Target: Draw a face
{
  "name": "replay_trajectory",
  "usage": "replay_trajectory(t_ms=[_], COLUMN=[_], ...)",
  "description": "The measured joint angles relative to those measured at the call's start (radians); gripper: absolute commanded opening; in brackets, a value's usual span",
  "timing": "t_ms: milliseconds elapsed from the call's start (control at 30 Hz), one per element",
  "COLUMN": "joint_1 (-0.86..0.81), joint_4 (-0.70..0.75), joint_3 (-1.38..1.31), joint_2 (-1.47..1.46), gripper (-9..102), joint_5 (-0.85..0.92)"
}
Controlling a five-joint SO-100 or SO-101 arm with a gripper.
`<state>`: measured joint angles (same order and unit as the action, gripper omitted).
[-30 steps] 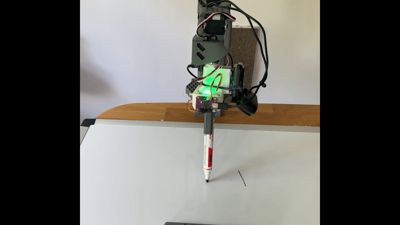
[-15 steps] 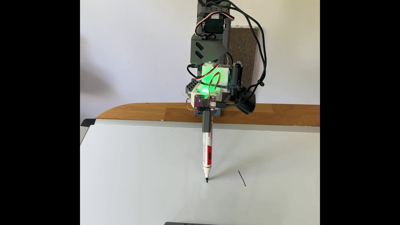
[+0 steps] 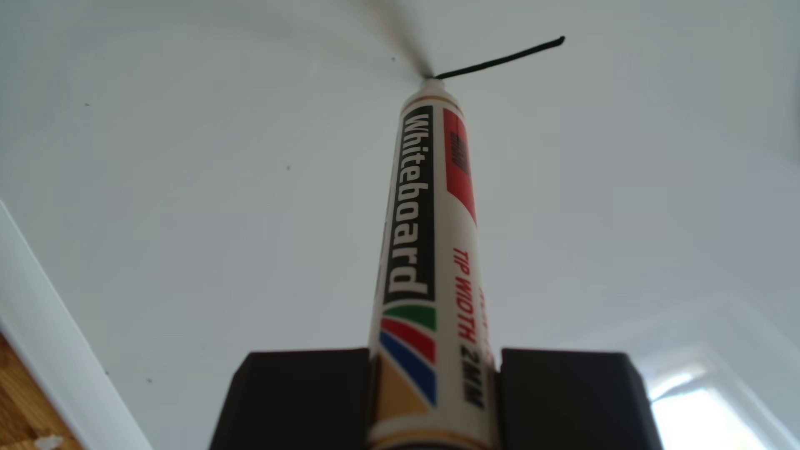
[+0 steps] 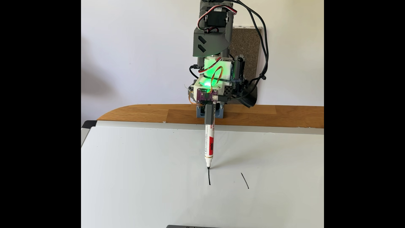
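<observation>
A white whiteboard marker (image 4: 209, 144) stands nearly upright with its black tip on the whiteboard (image 4: 142, 175). My gripper (image 4: 209, 122) is shut on the marker's upper barrel, under a purple circuit board and a green light. A short fresh black stroke (image 4: 209, 177) runs from the tip toward the camera in the fixed view. A second, slanted black stroke (image 4: 245, 180) lies to its right. In the other view the marker (image 3: 428, 216) rises between two dark jaws of the gripper (image 3: 433, 389). There the fresh stroke (image 3: 502, 56) leads off from its tip across the whiteboard (image 3: 216, 173).
The whiteboard lies on a wooden table (image 4: 142, 111), with the arm's base at the table's far edge. A brown cardboard panel (image 4: 245, 50) leans on the wall behind the arm. A grey object (image 4: 188, 226) pokes in at the board's near edge. Black cables (image 4: 266, 54) hang right of the arm.
The marker tip has slid back toward the arm's base while on the board, leaving a short, nearly vertical black line. The wrist has pulled back with it.
</observation>
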<state>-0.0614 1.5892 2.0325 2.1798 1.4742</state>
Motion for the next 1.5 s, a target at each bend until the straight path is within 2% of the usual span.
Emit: replay_trajectory(t_ms=[67,200,400,600,933,1033,1500], joint_1=[0.002,0.029,0.112,0.281,0.531,0.574,0.588], joint_4=[0.0,0.009,0.129,0.229,0.227,0.225,-0.046], joint_3=[-0.011,-0.087,-0.14,-0.141,-0.167,-0.158,0.118], joint_2=[0.028,0.087,0.173,0.247,0.291,0.291,0.202], gripper=[-1,-1,-1,-1,-1,-1,-1], joint_5=[-0.025,-0.186,-0.614,-1.094,-1.563,-1.611,-1.638])
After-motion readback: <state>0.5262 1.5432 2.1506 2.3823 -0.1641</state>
